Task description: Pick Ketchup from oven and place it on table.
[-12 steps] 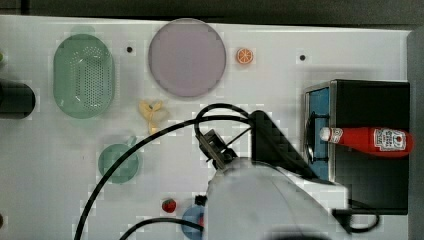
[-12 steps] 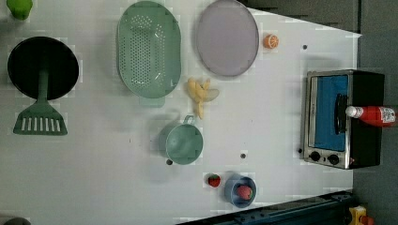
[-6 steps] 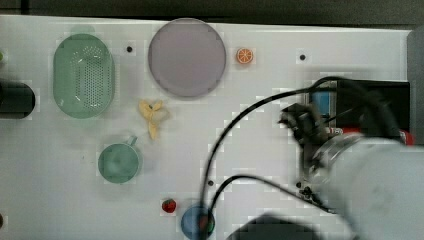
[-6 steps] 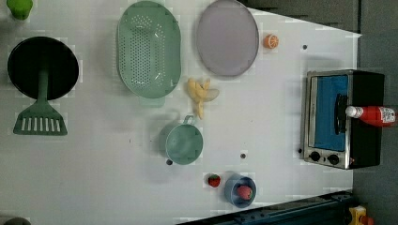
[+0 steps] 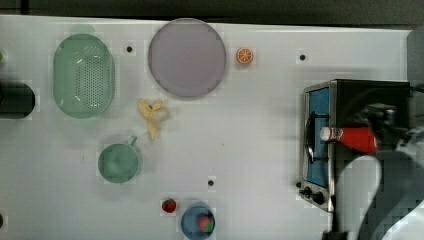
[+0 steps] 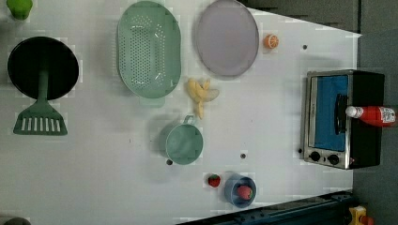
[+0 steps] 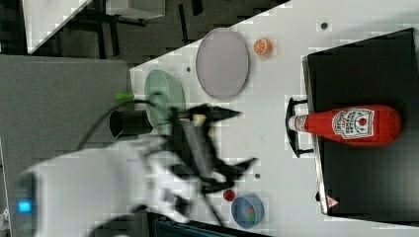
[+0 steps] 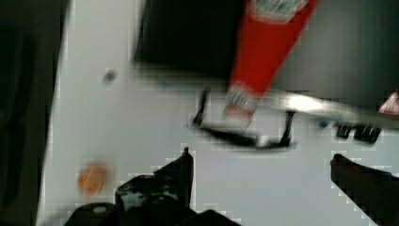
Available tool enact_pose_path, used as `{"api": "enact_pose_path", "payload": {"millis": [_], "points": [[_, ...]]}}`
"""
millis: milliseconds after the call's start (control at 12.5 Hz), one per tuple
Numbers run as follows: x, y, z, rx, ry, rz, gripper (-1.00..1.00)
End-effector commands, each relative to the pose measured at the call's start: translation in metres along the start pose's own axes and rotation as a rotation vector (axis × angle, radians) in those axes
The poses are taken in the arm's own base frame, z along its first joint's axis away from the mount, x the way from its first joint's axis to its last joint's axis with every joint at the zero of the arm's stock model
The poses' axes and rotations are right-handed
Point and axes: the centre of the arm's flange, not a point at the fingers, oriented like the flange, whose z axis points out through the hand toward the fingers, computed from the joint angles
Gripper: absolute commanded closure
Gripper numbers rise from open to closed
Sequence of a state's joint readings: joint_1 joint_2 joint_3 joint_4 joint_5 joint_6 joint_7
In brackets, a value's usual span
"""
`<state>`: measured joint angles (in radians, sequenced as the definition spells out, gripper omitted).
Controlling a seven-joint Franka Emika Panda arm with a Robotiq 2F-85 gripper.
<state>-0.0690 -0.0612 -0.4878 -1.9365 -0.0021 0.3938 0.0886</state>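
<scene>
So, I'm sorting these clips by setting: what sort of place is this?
Probably a robot test bench staged as a toy kitchen: a white table with screw holes, a small oven with Ketchup lying on top, and a colander.

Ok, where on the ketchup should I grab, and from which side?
Judging by its pose, take the Ketchup across its wide red body from above. It lies on its side on top of the oven, with its white cap over the front edge by the handle, so the body is the steadier hold.
</scene>
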Motion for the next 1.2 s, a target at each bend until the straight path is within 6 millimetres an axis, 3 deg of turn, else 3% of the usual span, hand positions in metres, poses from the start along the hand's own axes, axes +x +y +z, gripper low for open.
{"api": "enact_pose_path", "payload": {"millis": [80, 320, 560, 880, 1200], "points": [[0.028, 0.004, 0.015, -0.018, 0.054, 0.056, -1.00], [0.068, 0.006, 0.043, -0.057, 0.109, 0.116, -1.00], [0.094, 0.007, 0.071, -0.079, 0.149, 0.155, -1.00], [0.106, 0.014, 0.118, -0.066, 0.059, 0.266, -1.00], [0.112, 0.012, 0.142, -0.063, 0.098, 0.268, -1.00]]}}
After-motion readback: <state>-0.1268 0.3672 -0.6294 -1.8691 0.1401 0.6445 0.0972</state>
